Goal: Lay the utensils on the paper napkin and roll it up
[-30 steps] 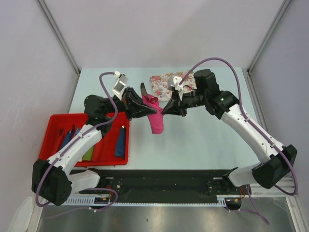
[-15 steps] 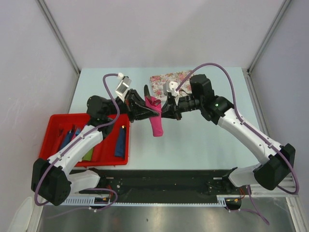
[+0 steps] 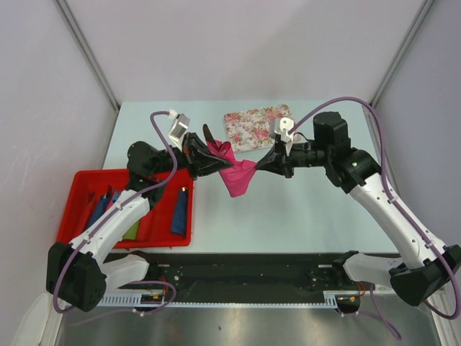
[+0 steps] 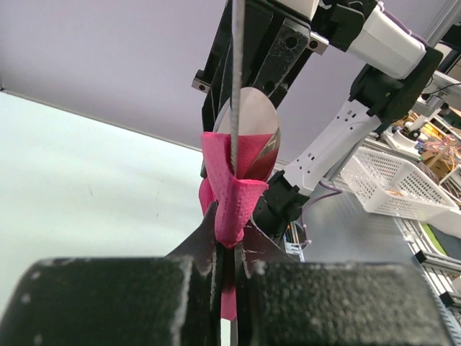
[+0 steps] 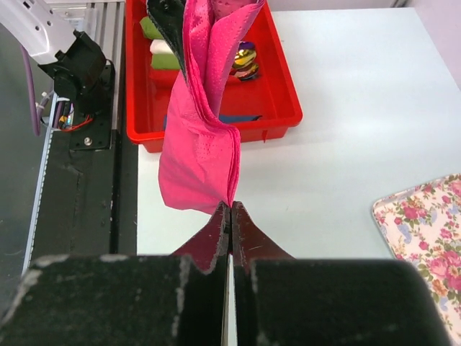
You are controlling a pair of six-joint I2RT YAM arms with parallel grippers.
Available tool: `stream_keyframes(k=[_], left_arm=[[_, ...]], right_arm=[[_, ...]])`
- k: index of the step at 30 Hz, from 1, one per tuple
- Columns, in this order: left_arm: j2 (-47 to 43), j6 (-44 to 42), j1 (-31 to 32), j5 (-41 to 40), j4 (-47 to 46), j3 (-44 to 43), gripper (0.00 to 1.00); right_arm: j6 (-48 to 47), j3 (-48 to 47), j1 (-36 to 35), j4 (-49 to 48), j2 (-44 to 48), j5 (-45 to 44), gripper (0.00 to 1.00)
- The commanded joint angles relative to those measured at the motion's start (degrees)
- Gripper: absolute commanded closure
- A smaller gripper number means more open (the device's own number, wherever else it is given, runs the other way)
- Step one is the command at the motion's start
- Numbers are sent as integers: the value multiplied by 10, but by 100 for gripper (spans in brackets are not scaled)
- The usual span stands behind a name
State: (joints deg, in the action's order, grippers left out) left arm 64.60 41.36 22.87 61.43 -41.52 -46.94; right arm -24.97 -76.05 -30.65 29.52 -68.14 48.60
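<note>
The pink paper napkin (image 3: 236, 177) hangs in the air between both grippers, above the table (image 3: 302, 209). My left gripper (image 3: 216, 163) is shut on its upper end. In the left wrist view the napkin (image 4: 234, 194) wraps the utensils: a spoon bowl (image 4: 252, 122) and a thin knife edge (image 4: 234, 65) stick up out of it, above the gripper (image 4: 229, 241). My right gripper (image 3: 259, 168) is shut on the napkin's loose edge. In the right wrist view its tips (image 5: 230, 209) pinch the lower corner of the napkin (image 5: 200, 155).
A red bin (image 3: 75, 176) with blue and green rolls sits at the left; it also shows in the right wrist view (image 5: 281, 86). A floral mat (image 3: 257, 126) lies at the back, also at the right wrist view's right edge (image 5: 425, 227).
My right gripper has moved to the right, pulling the napkin's edge out sideways. The napkin went from a hanging slim bundle to a spread flap. The left gripper has stayed nearly in place.
</note>
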Motion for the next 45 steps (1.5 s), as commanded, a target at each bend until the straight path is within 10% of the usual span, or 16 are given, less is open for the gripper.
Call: stream_keyframes(k=[1, 29, 45], left_arm=[[-8, -11, -1, 31, 19, 1, 100], [15, 108, 27, 46, -140, -11, 100], [-3, -33, -16, -188, 71, -5, 100]], right_arm=[[-13, 7, 12, -20, 6, -27, 100], [129, 68, -70, -270, -114, 8, 100], [154, -17, 31, -131, -75, -175, 63]])
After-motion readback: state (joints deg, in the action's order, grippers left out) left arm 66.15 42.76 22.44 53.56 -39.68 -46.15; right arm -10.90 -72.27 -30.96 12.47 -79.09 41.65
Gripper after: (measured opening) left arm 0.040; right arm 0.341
